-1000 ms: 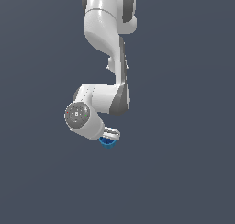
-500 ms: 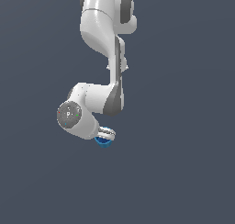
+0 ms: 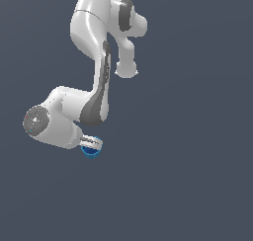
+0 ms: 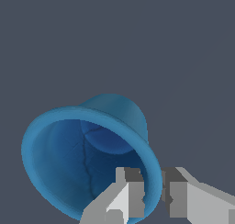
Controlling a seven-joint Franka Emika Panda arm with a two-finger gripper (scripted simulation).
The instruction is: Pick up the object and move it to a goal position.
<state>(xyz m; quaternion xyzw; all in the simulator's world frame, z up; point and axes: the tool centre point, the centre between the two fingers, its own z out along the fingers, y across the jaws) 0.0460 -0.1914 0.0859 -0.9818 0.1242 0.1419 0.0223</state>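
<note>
The object is a small bright blue round cup with a hollow inside, and in the exterior view it hangs at the tip of the white arm, low and toward that view's left. My gripper is shut on its rim. Close up in the wrist view, the cup tilts with its opening toward the camera. One grey finger sits inside the wall and the other finger outside, pinching the rim, so the gripper holds the cup by its edge.
Only a flat dark grey-blue background surrounds the arm in both views. The arm's white wrist joint bulges toward the exterior view's left, beside the gripper.
The wrist and elbow have swung toward the exterior view's left, carrying the cup along. The cup stays gripped.
</note>
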